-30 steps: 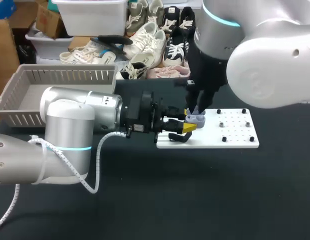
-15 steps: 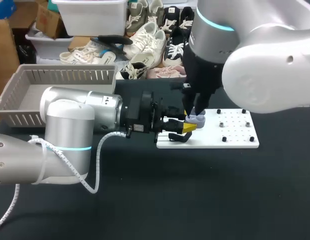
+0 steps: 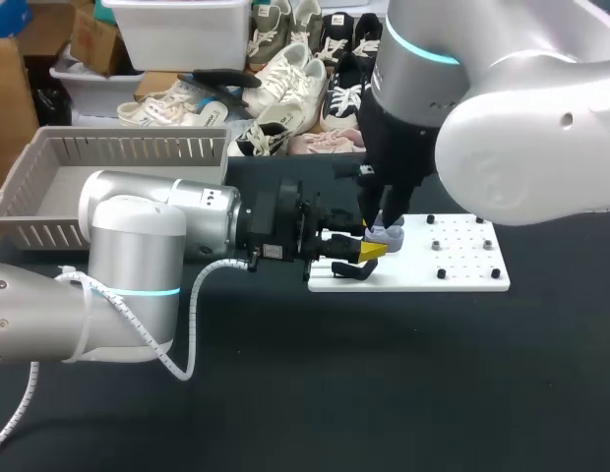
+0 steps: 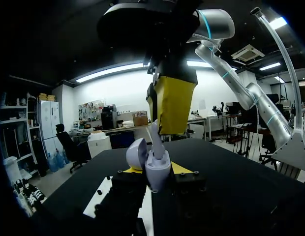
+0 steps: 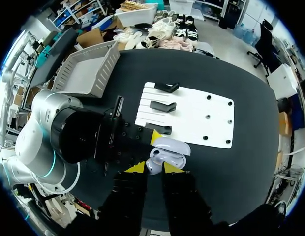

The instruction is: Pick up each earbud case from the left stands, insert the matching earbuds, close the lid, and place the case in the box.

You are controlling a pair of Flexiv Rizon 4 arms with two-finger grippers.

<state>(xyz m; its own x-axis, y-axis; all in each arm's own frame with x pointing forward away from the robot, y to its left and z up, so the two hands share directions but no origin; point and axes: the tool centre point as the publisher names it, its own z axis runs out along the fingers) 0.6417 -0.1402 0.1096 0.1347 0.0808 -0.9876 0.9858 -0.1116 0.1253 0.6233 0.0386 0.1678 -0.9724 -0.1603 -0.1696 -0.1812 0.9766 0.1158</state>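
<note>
A lavender earbud case (image 4: 158, 172) with its lid (image 4: 137, 153) swung open sits between the yellow tips of my left gripper (image 3: 370, 252), which is shut on it just above the left end of the white stand board (image 3: 453, 258). My right gripper (image 4: 165, 125) hangs straight down over the open case, shut on a pale earbud (image 4: 156, 141) whose lower end reaches into the case. In the right wrist view the case (image 5: 168, 149) lies just ahead of the right gripper (image 5: 153, 168), with three black stands (image 5: 162, 105) on the board beyond it.
A grey slatted basket (image 3: 118, 177) stands at the table's back left. The white board (image 5: 201, 118) carries small black pegs on its right half. Dark table top (image 3: 384, 393) lies in front of the board.
The right arm shifted slightly to the left over the case early in the second, then held still. The left arm and the case have not moved.
</note>
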